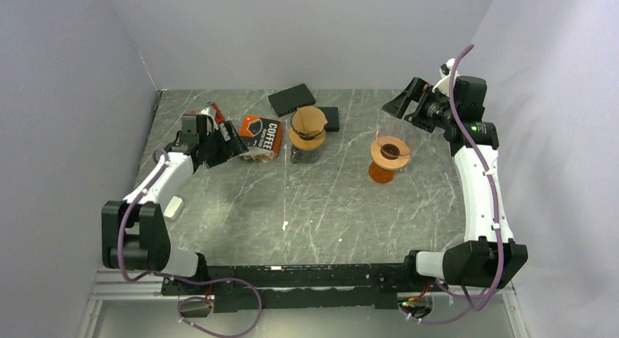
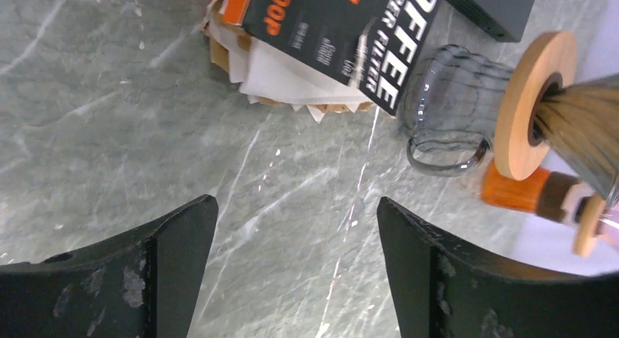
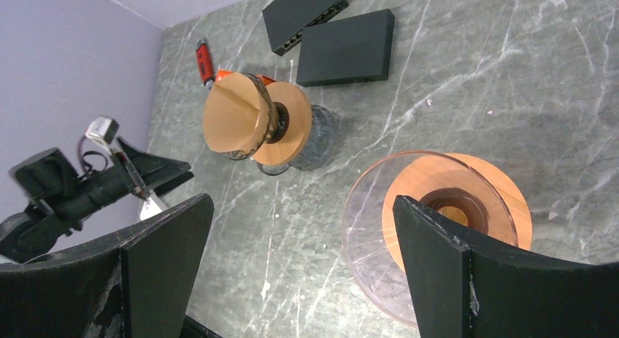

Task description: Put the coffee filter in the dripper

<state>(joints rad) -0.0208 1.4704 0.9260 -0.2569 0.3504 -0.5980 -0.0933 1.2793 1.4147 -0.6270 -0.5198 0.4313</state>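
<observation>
At 12 o'clock on the desk [image 1: 321, 206]: coffee filter [image 3: 232, 123] seated in dripper [image 3: 288, 133].
1 brown paper cone sits inside the wood-collared dripper, which stands on a glass server [image 3: 321, 137]. Filter box [image 1: 260, 133] lies just at its 9 o'clock, white papers showing under its edge. Left pincer [image 2: 295, 214], at 9 o'clock of the box, is released and grips nothing. Second dripper [image 3: 452, 199] stands toward 3 o'clock with no paper in it. Right pincer [image 3: 301, 201], at 2 o'clock, is released above it, apart from it.
</observation>
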